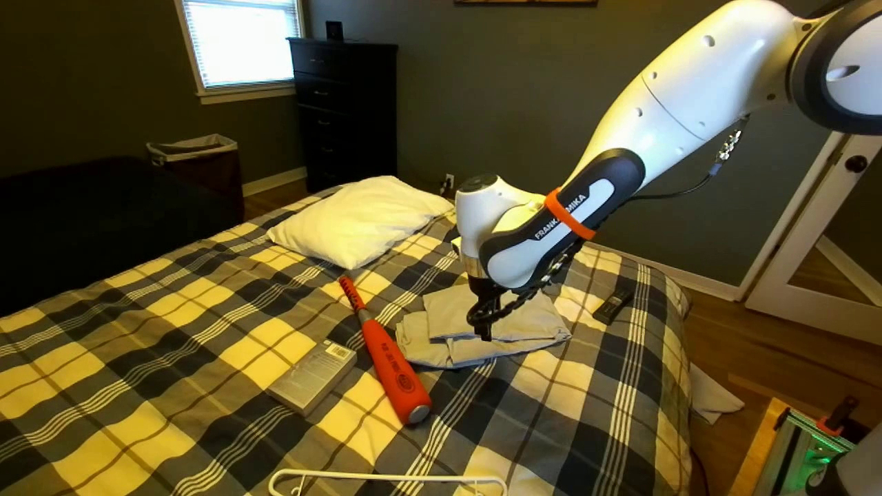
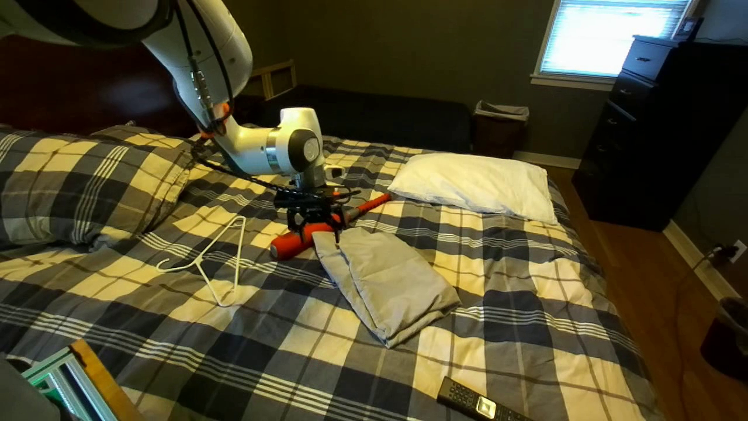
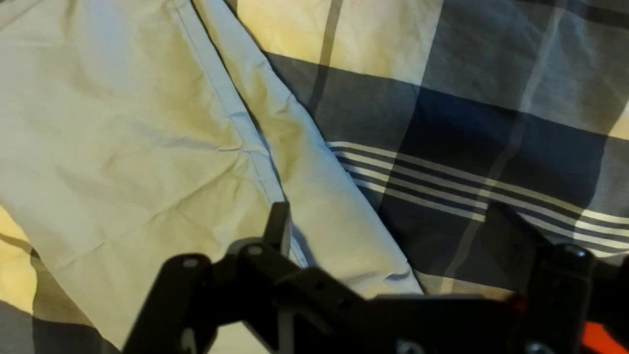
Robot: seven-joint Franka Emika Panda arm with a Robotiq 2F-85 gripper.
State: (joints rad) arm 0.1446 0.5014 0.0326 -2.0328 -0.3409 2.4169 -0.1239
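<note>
A grey folded cloth [image 1: 448,313] lies on the plaid bed and shows in both exterior views [image 2: 397,275]. In the wrist view its folded edge [image 3: 314,162] runs diagonally toward the jaws. My gripper [image 3: 391,221] stands open with nothing between its fingers. One finger [image 3: 279,221] is over the cloth, while its opposite hangs over the dark plaid cover beside the cloth's edge. The fingertips are well above the cloth; they do not touch it. A red bat [image 1: 393,365] lies alongside the cloth, partly behind the gripper [image 2: 319,235] in an exterior view.
A flat grey box [image 1: 313,377] lies beyond the bat. A white hanger [image 2: 238,257] rests on the plaid cover. Near the bed's edge is a black remote [image 2: 467,399]. A white pillow [image 1: 365,217] and a plaid pillow [image 2: 87,181] lie farther off.
</note>
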